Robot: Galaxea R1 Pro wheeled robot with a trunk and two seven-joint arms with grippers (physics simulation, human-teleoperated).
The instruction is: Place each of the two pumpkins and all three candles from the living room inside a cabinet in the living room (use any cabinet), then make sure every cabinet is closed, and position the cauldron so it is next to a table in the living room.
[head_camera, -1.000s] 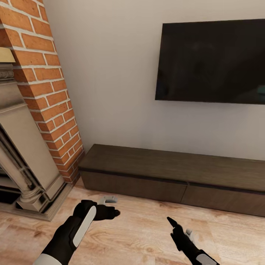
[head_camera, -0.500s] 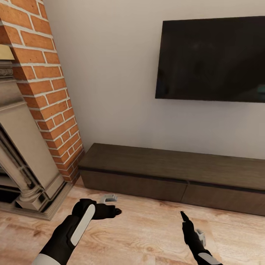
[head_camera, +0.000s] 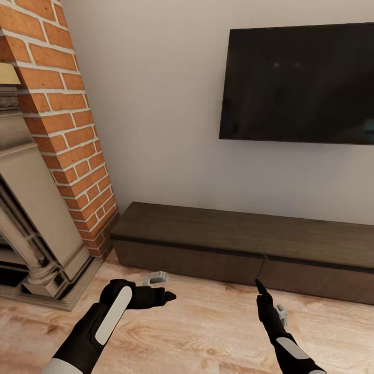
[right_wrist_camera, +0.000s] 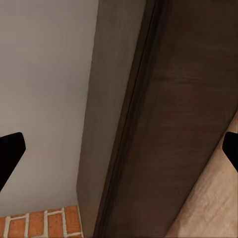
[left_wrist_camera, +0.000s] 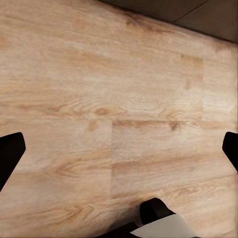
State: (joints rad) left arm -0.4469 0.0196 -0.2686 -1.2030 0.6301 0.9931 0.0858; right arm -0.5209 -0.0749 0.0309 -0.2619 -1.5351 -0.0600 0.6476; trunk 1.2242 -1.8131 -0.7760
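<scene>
Pale grey wall (head_camera: pixel 156 104) and light plank floor (head_camera: pixel 208 327) frame the scene, with both arms held low over the boards in front of the cabinet (head_camera: pixel 234 244).

At the head view's left, the left gripper (head_camera: pixel 156 283) sits at the end of a forearm that reaches forward and inward, wrist bent so the fingers point down toward the floor. In the left wrist view its two dark fingertips (left_wrist_camera: pixel 11 153) stand at opposite edges of the picture, spread wide with nothing but bare boards between them: released and empty.

The right gripper (head_camera: pixel 270 298) is raised on a forearm that angles up and forward, one black finger pointing toward the cabinet front. In the right wrist view its fingertips (right_wrist_camera: pixel 10 153) also sit far apart at the picture's edges, holding nothing, facing the dark drawer front (right_wrist_camera: pixel 173 124) and the cabinet's top edge, apart from it.

Beyond the grippers, the long low dark brown cabinet runs along the wall with both drawer fronts flush and shut. A black TV (head_camera: pixel 301 83) hangs on the wall above it; its screen is blank, with no readable writing. A red brick column (head_camera: pixel 62 104) and a stone fireplace surround (head_camera: pixel 31 223) stand to the cabinet's left.
</scene>
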